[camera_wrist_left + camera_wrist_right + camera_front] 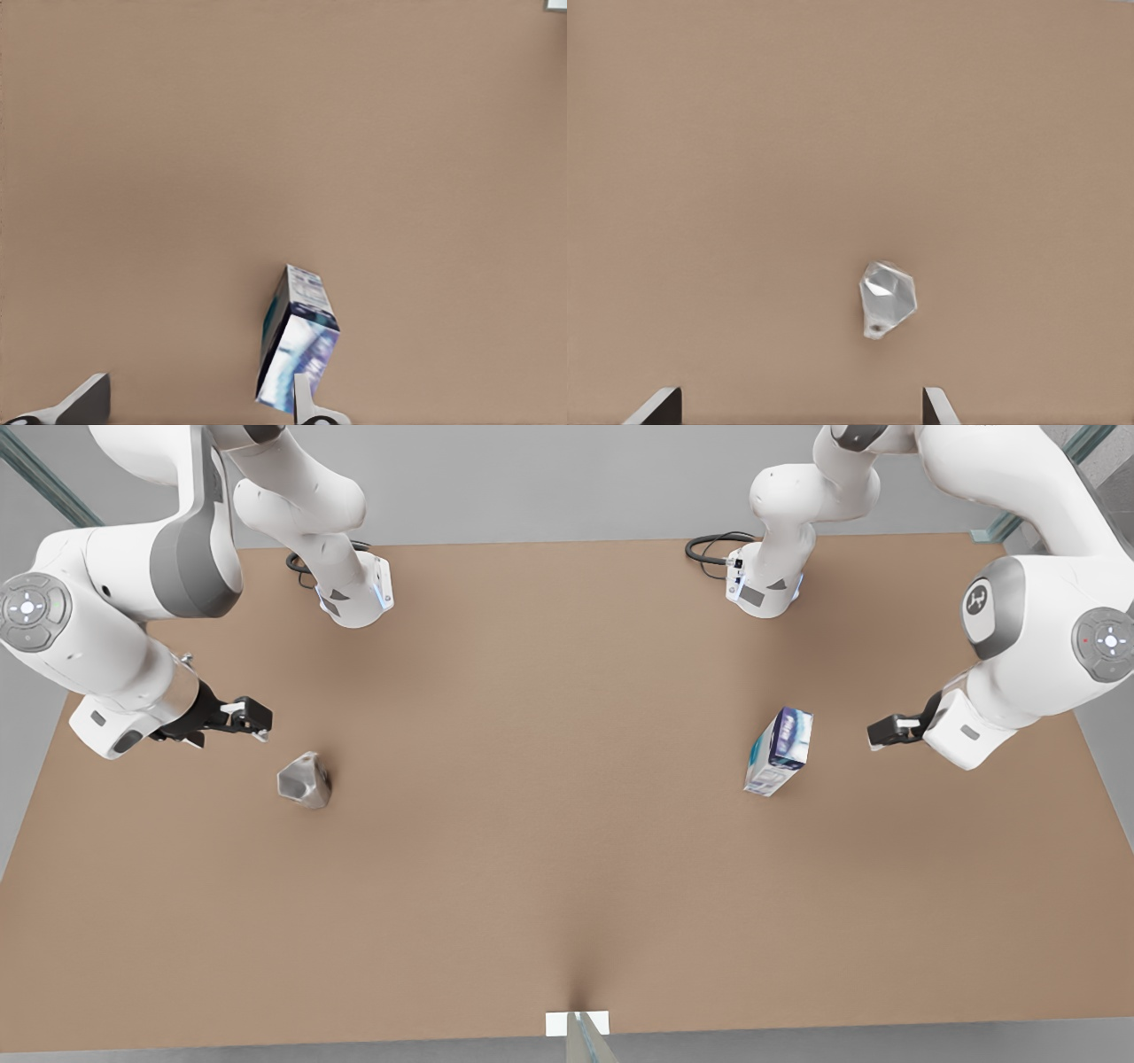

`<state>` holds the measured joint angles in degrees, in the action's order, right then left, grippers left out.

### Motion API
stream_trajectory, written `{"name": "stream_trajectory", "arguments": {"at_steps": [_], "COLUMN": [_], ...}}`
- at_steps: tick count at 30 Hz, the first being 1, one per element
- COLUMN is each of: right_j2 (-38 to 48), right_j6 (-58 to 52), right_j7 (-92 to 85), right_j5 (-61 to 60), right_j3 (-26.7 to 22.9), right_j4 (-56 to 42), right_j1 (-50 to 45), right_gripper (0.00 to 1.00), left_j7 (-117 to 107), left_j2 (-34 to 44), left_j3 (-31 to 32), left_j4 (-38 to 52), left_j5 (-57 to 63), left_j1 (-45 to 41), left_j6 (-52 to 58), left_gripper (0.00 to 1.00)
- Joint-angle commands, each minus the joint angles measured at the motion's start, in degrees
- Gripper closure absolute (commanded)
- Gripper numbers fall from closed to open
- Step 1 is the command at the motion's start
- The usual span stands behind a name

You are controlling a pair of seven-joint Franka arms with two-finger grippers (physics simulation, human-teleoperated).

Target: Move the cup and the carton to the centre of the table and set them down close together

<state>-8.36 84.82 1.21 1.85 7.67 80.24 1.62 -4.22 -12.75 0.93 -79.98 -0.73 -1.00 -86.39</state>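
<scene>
Light brown and matte, the table (549, 797) carries two things set well apart, one toward each side. On the front view's left hangs the right gripper (248, 722), just beside the cup (305, 780) and on its far-left side, not touching it. In the right wrist view its two fingertips (660, 407) stand spread wide, with bare table between them and the cup (887, 297) out ahead of the gap. The cup is silvery-grey and faceted, and rests on the tabletop left of the middle.

Right of the middle stands the carton (780, 750), white with dark blue and teal panels, upright on the table. Farther to the front view's right, near the carton but clear of it, is the left gripper (886, 732). In the left wrist view its fingers (84, 403) are parted wide; the carton (297, 341) lies ahead, close by one finger, and whether it touches that finger cannot be told.
</scene>
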Motion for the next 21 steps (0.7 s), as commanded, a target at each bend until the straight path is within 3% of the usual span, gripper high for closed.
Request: {"name": "stream_trajectory", "arguments": {"at_steps": [1, 6, 12, 15, 21], "right_j2": [-0.07, -0.25, -0.16, -0.69, -2.18], "right_j6": [-0.01, -5.46, 2.72, 1.57, 13.00], "right_j7": [0.02, 0.28, 0.98, 0.81, 7.83], "right_j5": [0.09, 0.44, 3.08, 3.16, 7.03], "right_j3": [0.06, 1.03, 1.29, 0.94, -1.52], "right_j4": [-0.26, 3.51, 14.94, 13.18, 21.01], "right_j1": [0.22, -1.89, -2.24, -0.39, 2.42], "right_gripper": [0.00, 0.00, 0.00, 0.00, 0.00], "left_j7": [0.00, 0.09, 0.09, 0.09, 0.09], "left_j2": [0.00, -0.35, -1.40, -1.32, -0.96], "left_j3": [-0.05, 0.04, 0.13, 0.22, 0.30], "left_j4": [0.00, -0.17, -1.14, -1.49, -2.02], "left_j5": [0.56, 0.65, 0.65, 0.65, 0.65], "left_j1": [-0.05, -0.14, -0.14, -0.14, -0.23], "left_j6": [-0.01, -0.45, -2.20, -2.38, -2.38], "left_gripper": [0.00, 0.00, 0.00, 0.00, 0.00]}}
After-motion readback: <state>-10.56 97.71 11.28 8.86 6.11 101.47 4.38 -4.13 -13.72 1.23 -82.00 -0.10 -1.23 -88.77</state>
